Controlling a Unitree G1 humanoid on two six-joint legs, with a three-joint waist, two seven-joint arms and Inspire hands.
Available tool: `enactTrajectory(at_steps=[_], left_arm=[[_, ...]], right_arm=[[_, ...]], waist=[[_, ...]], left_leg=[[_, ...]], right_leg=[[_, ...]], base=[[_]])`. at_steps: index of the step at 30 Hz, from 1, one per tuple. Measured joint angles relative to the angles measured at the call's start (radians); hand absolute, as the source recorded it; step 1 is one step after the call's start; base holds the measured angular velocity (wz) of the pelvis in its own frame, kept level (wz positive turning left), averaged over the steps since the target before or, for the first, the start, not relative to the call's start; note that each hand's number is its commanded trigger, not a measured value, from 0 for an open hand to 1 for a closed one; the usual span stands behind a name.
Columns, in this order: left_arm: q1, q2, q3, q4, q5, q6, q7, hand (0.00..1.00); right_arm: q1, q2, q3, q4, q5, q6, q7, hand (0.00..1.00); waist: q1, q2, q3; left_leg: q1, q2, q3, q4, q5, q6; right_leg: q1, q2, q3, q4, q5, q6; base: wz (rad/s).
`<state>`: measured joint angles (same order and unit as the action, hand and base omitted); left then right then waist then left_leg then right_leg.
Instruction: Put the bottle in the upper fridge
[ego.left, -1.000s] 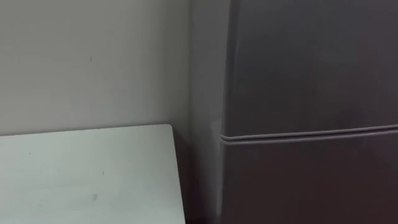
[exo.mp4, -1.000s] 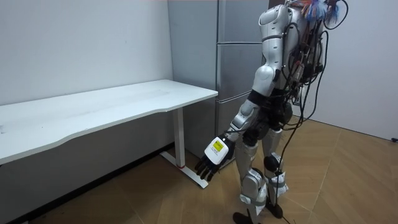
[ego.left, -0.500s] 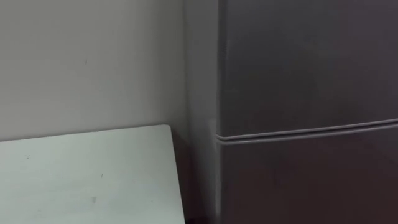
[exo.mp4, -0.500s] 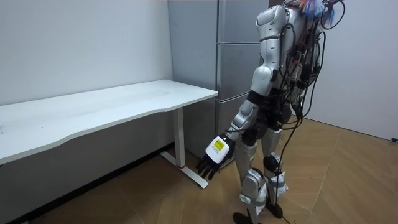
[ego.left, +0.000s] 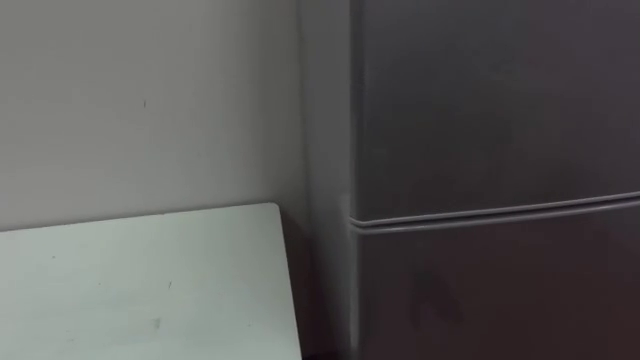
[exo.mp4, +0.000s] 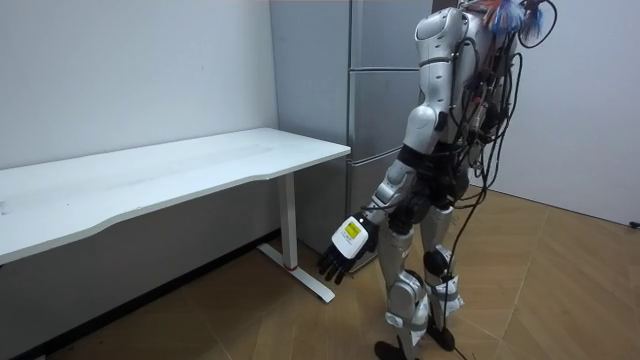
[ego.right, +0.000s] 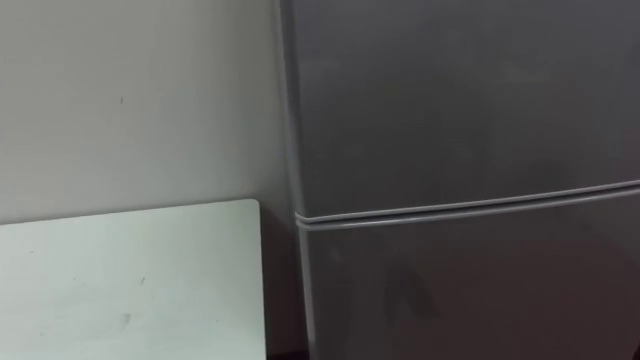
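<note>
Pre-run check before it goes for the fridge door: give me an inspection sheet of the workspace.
surface: white table, bare top, on the robot's left, its end close to the fridge.
job's things: fridge, doors shut; the robot stands facing it.
clutter: nothing seen.
hands: left hand hangs low at the robot's side, fingers relaxed, holding nothing.
cables: black ones hang down the robot's back and beside its legs.
surroundings: wall behind the table; wood floor.
</note>
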<state>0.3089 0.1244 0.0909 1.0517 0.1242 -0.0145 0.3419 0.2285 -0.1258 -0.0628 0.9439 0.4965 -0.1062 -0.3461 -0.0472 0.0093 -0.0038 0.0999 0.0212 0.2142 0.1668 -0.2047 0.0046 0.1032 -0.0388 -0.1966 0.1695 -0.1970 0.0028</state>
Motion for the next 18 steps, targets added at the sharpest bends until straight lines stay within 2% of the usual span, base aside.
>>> enactTrajectory(at_steps=[7,11,18], left_arm=[[-0.007,-0.001,-0.035,0.0,0.025,-0.002,0.0,0.0],[-0.016,-0.002,-0.035,0.0,0.025,-0.021,-0.001,0.0],[-0.037,-0.009,-0.035,0.0,0.029,-0.036,-0.002,0.0]], right_arm=[[-0.004,0.004,0.062,0.047,-0.004,-0.001,0.132,0.0],[-0.014,0.006,0.084,0.106,-0.052,0.0,0.223,0.0],[-0.021,0.005,0.118,0.158,-0.073,0.013,0.308,0.0]], waist=[[0.001,-0.001,0.0012],[0.002,-0.002,0.0015],[0.02,-0.011,0.0048]], left_leg=[[-0.001,-0.001,-0.006,0.002,0.0,0.0],[-0.002,-0.001,-0.007,0.002,-0.001,0.001],[-0.004,-0.002,-0.01,0.001,-0.001,0.001]], right_leg=[[0.002,-0.001,0.0,-0.002,0.0,0.0],[0.002,-0.001,-0.002,-0.003,0.0,0.0],[0.001,-0.002,-0.008,-0.004,0.0,0.0]], base=[[0.0],[0.0],[0.0]])
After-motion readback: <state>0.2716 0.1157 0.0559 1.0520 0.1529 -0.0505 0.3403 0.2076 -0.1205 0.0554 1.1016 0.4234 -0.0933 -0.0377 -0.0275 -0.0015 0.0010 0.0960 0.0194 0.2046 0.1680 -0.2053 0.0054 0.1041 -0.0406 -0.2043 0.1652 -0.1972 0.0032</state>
